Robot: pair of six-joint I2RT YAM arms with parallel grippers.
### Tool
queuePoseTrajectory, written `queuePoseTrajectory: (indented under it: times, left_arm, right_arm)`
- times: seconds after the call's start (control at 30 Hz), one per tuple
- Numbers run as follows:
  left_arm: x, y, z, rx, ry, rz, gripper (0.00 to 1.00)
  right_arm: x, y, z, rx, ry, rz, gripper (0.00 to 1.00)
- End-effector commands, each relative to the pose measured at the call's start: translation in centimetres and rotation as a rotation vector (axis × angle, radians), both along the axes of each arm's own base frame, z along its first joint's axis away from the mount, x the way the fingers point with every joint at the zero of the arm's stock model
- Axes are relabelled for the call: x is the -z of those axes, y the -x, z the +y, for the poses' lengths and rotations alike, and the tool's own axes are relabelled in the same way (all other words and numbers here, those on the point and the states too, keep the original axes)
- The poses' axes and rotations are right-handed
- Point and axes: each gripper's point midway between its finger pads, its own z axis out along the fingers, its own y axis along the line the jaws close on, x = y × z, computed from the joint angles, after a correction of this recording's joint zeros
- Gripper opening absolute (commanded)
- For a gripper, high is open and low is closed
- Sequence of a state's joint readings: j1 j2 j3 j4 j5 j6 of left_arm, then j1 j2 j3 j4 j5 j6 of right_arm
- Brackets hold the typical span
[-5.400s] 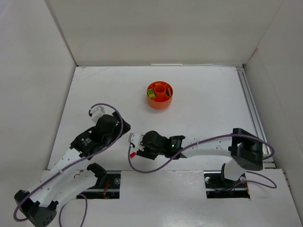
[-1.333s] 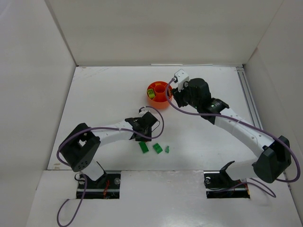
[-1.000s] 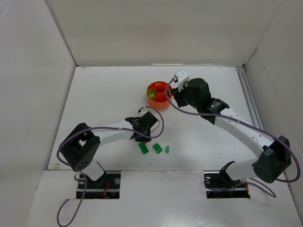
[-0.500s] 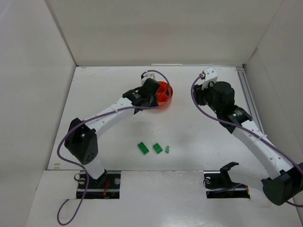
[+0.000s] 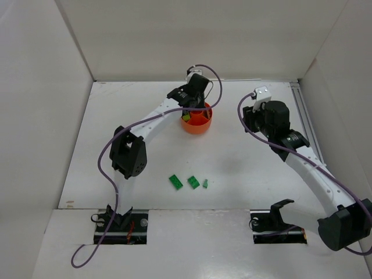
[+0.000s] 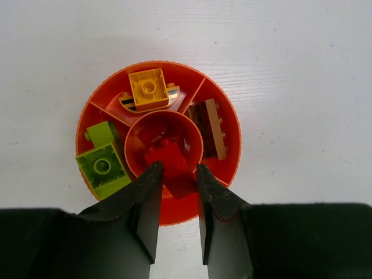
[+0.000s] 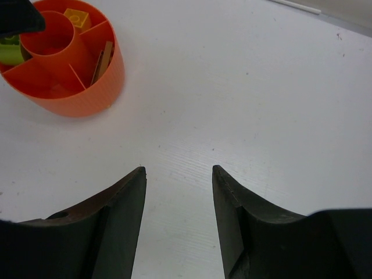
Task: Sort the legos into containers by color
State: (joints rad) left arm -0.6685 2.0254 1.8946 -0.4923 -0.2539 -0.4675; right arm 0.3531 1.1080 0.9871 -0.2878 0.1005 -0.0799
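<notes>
With the left arm (image 5: 128, 154) stretched out to the far side, its links cross the left-centre of the bench (image 5: 104, 116). Nothing else sits there.

3 green legos (image 5: 192, 182) lie in a row near the front edge. They are loose, and well apart from both grippers.

Orange dish (image 6: 231, 165) is far-centre, directly under the left gripper (image 6: 177, 168). Contents in the left wrist view:
- lime lego (image 6: 103, 167) in the left compartment
- yellow lego (image 6: 148, 87) in the top compartment, with a yellow-black curved piece (image 6: 131, 103) touching it
- brown lego (image 6: 209, 128) in the right compartment

Right arm (image 5: 308, 170) runs along the right side. A rail (image 5: 307, 125) lines that bench edge.

White walls close off 3 sides: left wall (image 5: 46, 116), far wall (image 5: 197, 40) and right wall (image 5: 343, 87). The dish is near the far wall. There is open bench between the dish and the right gripper (image 7: 178, 171), and across the middle.

Left gripper has a narrow gap. The red lego (image 6: 168, 158) fills it and touches both fingers, pinched over the central ring (image 6: 135, 135).

Right gripper is about half open with nothing between the fingers, over bare bench. The dish is well off to the upper left in its wrist view.
</notes>
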Motion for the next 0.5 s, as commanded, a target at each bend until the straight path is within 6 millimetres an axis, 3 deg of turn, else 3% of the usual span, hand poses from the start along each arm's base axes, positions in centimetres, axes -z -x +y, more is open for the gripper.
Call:
queuePoseTrajectory:
  times: [0.0, 0.23, 0.37, 0.4, 0.47]
  left_arm:
    - [-1.5, -0.7, 0.7, -0.001, -0.017, -0.02, 0.19]
    - [-1.5, -2.0, 0.5, 0.0, -0.022, -0.035, 0.24]
    - [-2.0, -1.7, 0.1, 0.035, 0.017, -0.021, 0.43]
    - [-1.8, -1.4, 0.1, 0.05, 0.017, -0.017, 0.52]
    - [-2.8, -1.0, 0.0, 0.073, 0.039, -0.035, 0.58]
  right_arm:
    - [-0.3, 0.0, 0.1, -0.003, -0.026, -0.006, 0.55]
    - [0.4, 0.2, -0.2, -0.006, -0.015, 0.014, 0.55]
    - [0.4, 0.8, 0.3, -0.048, -0.021, 0.015, 0.56]
    - [0.4, 0.9, 0.5, -0.068, -0.018, 0.015, 0.56]
    - [1.0, 1.4, 0.7, -0.091, -0.01, 0.043, 0.56]
